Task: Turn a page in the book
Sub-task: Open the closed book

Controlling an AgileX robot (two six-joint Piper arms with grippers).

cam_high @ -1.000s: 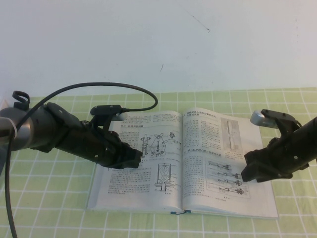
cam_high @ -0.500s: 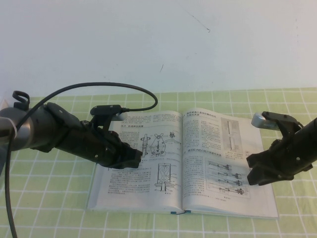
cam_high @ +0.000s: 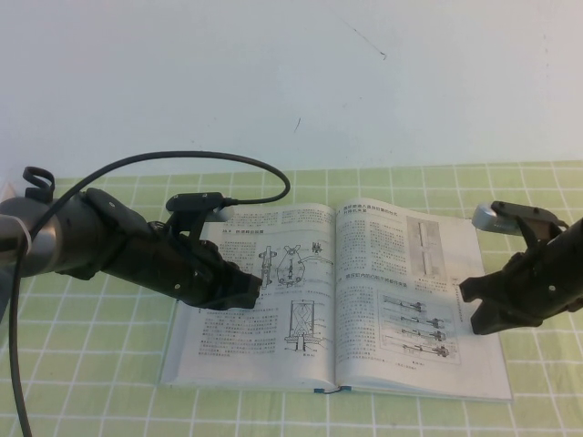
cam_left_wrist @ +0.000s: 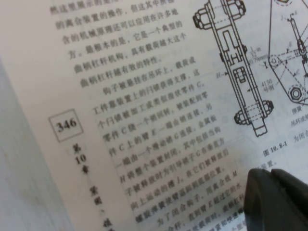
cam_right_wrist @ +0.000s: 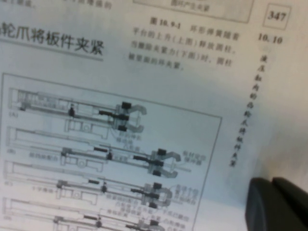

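The thin, floppy page [cam_high: 414, 291] wants lifting by its outer edge, lower right, where the right pincer [cam_high: 481, 314] hovers pressed together, while the left pincer [cam_high: 244, 291], state unclear, hovers centre-left over the book [cam_high: 273, 364].

The book [cam_high: 337, 300] lies open and flat on the table. The page [cam_high: 414, 291], its right leaf, shows 1 grey photo above 4 rod drawings.

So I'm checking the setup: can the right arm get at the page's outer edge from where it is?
Probably yes: the right pincer, shut, hangs over the page near its outer edge, with nothing between. The left pincer sits over the opposite leaf.
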